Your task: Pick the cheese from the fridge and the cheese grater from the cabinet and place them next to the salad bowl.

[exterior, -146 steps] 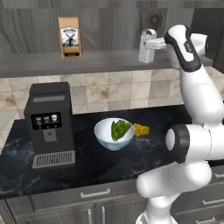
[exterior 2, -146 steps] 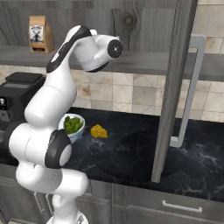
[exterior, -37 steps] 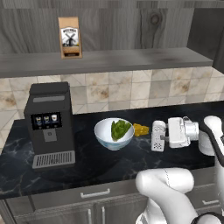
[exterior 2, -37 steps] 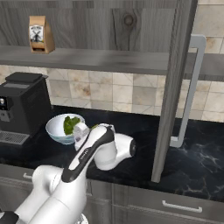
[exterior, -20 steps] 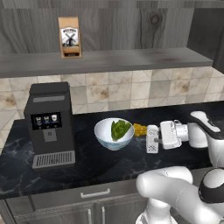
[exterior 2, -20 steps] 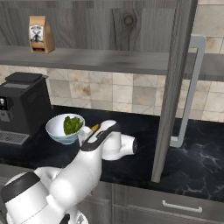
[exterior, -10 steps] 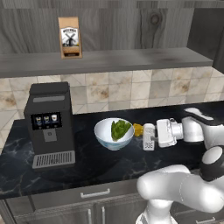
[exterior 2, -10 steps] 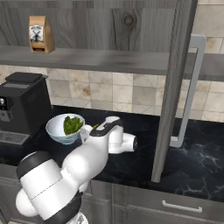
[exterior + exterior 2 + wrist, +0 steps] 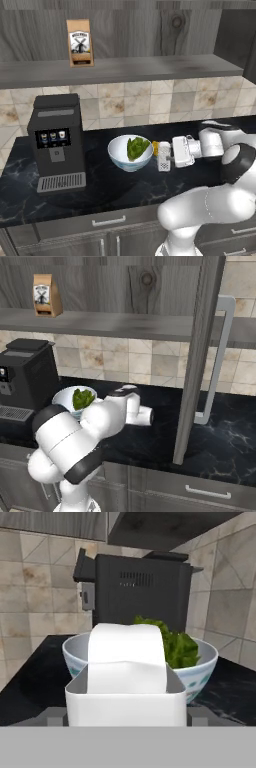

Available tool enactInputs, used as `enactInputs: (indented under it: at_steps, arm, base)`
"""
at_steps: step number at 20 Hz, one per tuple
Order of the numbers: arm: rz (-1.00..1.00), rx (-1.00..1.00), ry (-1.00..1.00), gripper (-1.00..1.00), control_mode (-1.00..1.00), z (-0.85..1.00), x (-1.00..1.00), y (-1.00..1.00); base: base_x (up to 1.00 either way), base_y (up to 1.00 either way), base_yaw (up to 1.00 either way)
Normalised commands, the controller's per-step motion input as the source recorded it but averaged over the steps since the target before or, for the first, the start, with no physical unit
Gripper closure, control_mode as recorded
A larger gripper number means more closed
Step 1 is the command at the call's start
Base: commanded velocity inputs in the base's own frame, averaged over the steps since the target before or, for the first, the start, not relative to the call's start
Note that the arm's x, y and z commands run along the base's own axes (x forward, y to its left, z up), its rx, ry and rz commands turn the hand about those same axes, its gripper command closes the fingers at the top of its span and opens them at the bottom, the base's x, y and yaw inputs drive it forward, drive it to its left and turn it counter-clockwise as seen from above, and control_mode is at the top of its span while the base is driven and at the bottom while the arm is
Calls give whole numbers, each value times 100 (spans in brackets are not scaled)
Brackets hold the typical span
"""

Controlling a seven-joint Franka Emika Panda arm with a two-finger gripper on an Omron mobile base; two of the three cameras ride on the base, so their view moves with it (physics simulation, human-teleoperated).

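One grater (image 9: pixel 164 156), grey-white and tapered, stands upright on the dark counter (image 9: pixel 100 190) just right of the salad bowl (image 9: pixel 130 152), with the gripper (image 9: pixel 170 154) closed on it from the right, jaws part open around its body. From the hand camera the grater (image 9: pixel 126 682) shows its broad pale loop handle and boxy top, with the bowl (image 9: pixel 200 662) of green leaves close behind it and the black coffee machine (image 9: pixel 135 587) further back. A sliver of yellow-orange cheese (image 9: pixel 155 148) sits between bowl and grater, partly hidden, so whether it touches either is unclear. From the right the arm covers the grater; the bowl (image 9: pixel 65 398) peeks out beside it. Half a second ago the grater was a little further right; it has slid closer to the bowl, and two seconds ago it was clearly apart from it. Seven seconds back the gripper was up at the cabinet shelf (image 9: pixel 125 67), where the brown bag (image 9: pixel 80 42) stays.
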Motion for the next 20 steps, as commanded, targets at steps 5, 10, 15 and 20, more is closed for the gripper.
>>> enactInputs:
  at_steps: [5,10,15,20]
  arm:
    - [0,0,0,100,-100,-25,32,1]
    - [0,0,0,100,-100,-49,2,-7]
    - [1,0,0,100,-100,-37,0,-1]
    - [2,1,0,100,-100,-20,0,0]
  base:
    - [0,0,0]
    - [0,0,0]
    - [0,0,0]
    - [0,0,0]
